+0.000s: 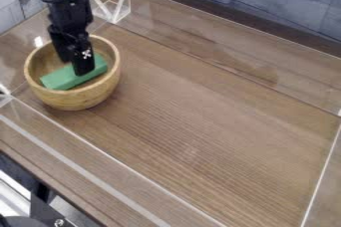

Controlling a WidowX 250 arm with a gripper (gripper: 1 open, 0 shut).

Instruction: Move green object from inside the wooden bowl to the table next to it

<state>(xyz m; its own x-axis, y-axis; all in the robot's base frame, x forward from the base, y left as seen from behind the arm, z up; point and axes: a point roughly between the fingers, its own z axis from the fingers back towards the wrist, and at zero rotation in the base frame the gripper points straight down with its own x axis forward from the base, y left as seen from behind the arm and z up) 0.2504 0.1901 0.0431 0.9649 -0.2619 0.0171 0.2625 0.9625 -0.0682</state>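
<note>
A brown wood-grain table (213,102) with low clear walls filled the view. At about ten o'clock sat a round tan bowl (40,90), and a green block (60,76) lay flat inside it. A black gripper (80,64) reached straight down into the bowl, its tips right over the block. Its jaws stood spread wide. Whether they touched the block could not be told; nothing looked lifted.
</note>
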